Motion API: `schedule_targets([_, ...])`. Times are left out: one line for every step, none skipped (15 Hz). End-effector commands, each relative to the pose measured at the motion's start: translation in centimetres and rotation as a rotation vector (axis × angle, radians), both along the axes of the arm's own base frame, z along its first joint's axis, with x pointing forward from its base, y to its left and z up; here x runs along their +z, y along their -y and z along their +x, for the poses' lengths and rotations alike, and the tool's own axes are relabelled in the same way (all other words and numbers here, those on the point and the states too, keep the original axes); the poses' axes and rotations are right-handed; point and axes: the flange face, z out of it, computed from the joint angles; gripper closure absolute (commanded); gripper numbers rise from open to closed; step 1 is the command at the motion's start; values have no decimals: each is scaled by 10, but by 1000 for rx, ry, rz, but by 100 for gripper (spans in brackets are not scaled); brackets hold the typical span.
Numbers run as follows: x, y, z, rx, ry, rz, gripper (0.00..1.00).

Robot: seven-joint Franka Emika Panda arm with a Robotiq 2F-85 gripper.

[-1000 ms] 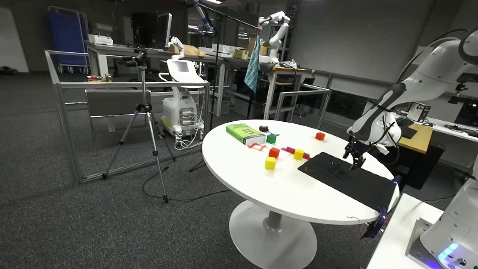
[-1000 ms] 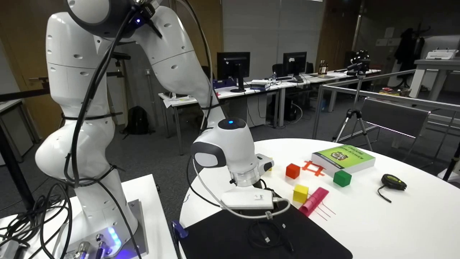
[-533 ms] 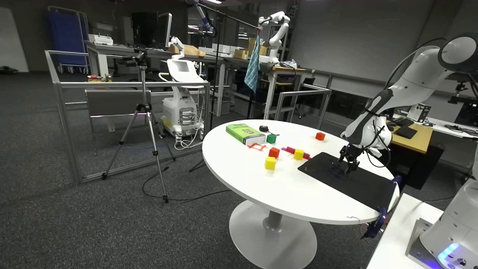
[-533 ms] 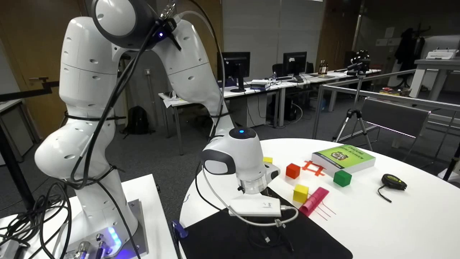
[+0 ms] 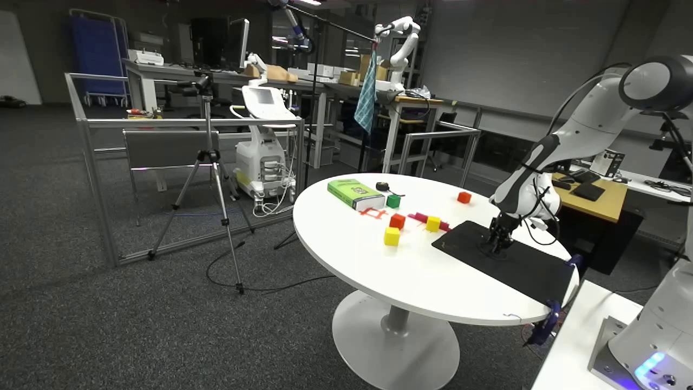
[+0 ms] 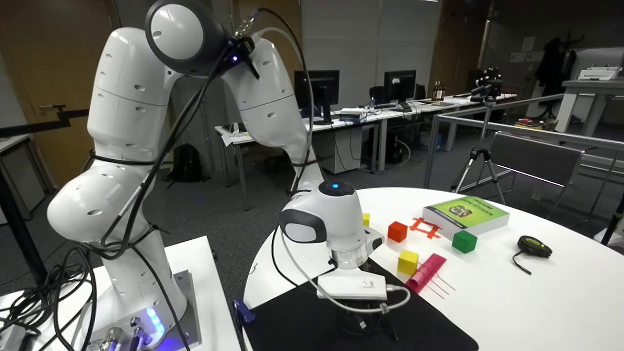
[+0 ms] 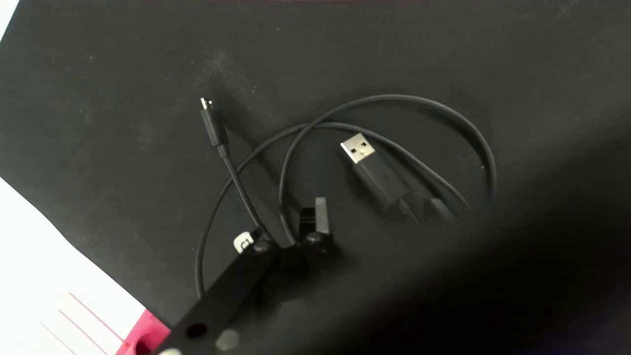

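The fingers (image 7: 321, 215) stand apart, low over a loop of black cable (image 7: 315, 123) that lies on a black mat (image 7: 123, 162); one finger shows clearly, while the other is mostly lost in dark blur. In the wrist view the cable's large plug (image 7: 379, 175), metal end bare, lies in and just ahead of the gap between the fingertips; whether either finger touches it cannot be told. The cable's small plug (image 7: 213, 129) sits ahead and to the left of the fingers in that view, and a white tag (image 7: 244, 242) shows right beside the clearer one. Past the mat's edge from the fingers, a pink roll (image 6: 426, 273) rests on the white tabletop (image 6: 546, 312), with a yellow block (image 6: 407, 262) just beside it. Farther from the fingers are a red block (image 6: 397, 231), a green block (image 6: 464, 242) and a second yellow block (image 5: 391, 236). A thick green book (image 6: 465, 214) and a tape measure (image 6: 534, 246) also lie well apart from the fingers.
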Motion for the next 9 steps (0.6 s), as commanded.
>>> schedule_targets([-3,5,6,11,12,-18,78])
schedule_targets([-3,6,6,10,11,-22,85])
schedule_targets([-2,6,5,10,10,-24,92])
schedule_targets([3,6,2,6,19,-38,99])
schedule_targets([9,7,-1,-4,34,-48,100])
schedule_targets([16,8,-7,-8,39,-55,100])
schedule_targets([23,9,-10,-12,56,-65,100])
schedule_targets([30,11,-14,-15,63,-69,99])
schedule_targets([40,12,-16,-19,88,-79,99])
